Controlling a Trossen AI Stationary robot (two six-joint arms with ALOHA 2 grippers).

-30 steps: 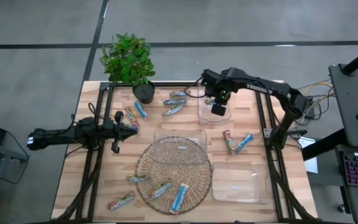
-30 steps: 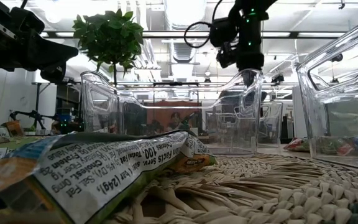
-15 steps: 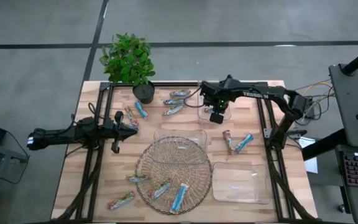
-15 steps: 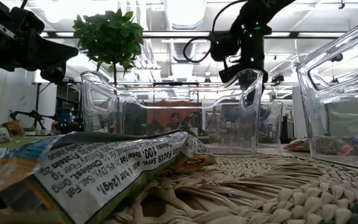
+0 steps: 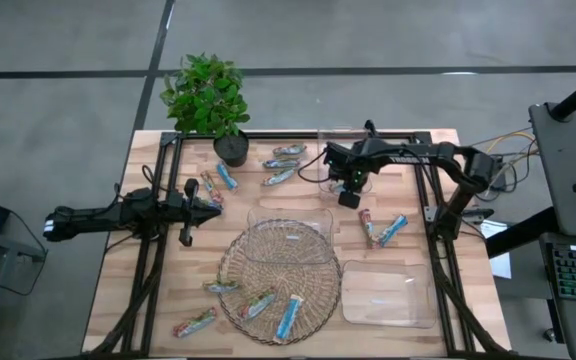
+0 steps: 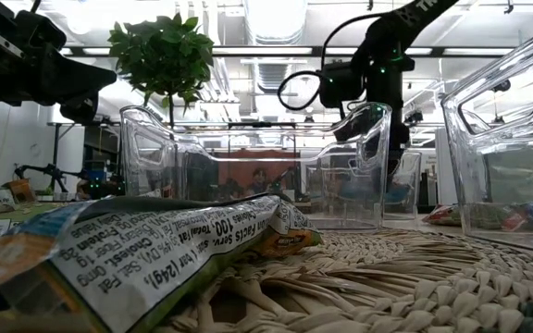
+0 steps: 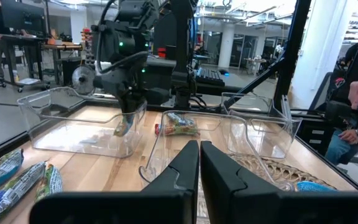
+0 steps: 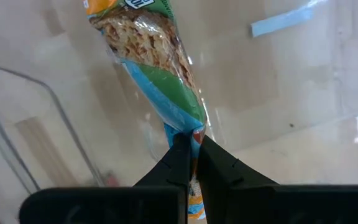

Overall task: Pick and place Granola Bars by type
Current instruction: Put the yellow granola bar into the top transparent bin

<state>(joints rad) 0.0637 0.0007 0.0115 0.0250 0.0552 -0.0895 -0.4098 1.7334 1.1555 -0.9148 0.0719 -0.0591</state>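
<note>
One granola bar clamped in right gripper jaws, now lowered inside clear tray at back of surface; release probably next. Left gripper waiting near left edge, jaws together.

12 granola bars, 3 clear trays, 1 mat

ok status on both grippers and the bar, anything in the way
Right gripper shut on granola bar, inside the far clear tray. Left gripper shut, empty, parked at table's left. Nothing blocking the drop.
</note>
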